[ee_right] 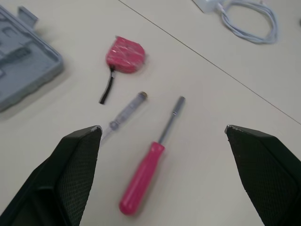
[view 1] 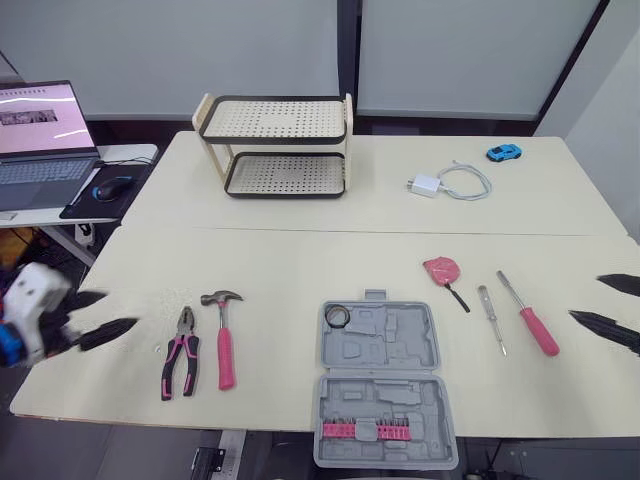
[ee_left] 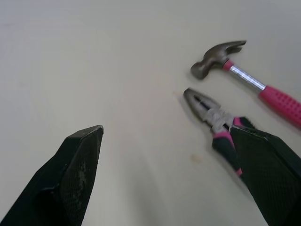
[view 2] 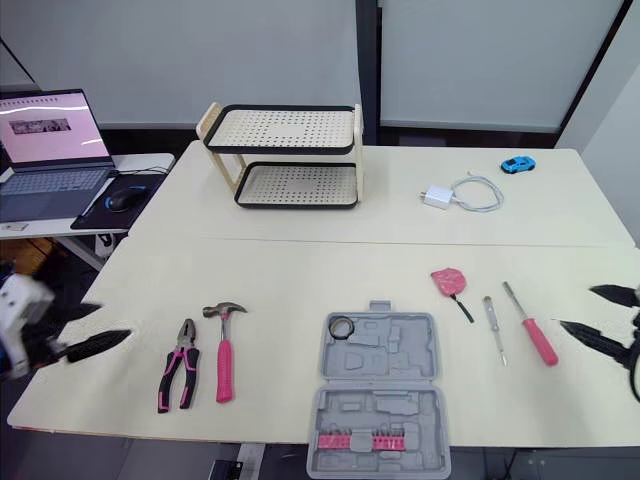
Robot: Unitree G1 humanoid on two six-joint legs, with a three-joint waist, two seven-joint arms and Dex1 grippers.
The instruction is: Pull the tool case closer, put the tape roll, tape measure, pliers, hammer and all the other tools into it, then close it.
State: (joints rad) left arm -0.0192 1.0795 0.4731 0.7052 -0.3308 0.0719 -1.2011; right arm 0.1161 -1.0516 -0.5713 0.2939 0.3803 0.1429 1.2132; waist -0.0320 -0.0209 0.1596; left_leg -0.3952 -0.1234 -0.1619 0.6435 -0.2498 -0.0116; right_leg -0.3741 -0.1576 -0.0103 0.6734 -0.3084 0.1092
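Pincers agape, empty: left pincer (view 1: 120,310) near pliers (view 1: 180,352), right pincer (view 1: 586,298) near pink screwdriver (view 1: 531,316).

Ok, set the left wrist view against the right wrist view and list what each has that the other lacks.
Left wrist view: the hammer and the pliers, side by side past the left gripper. Right wrist view: the tape measure, the pink screwdriver, a thin clear-handled screwdriver, a corner of the tool case and the white cable, past the right gripper. Shared: the pale table, and each gripper open and empty.
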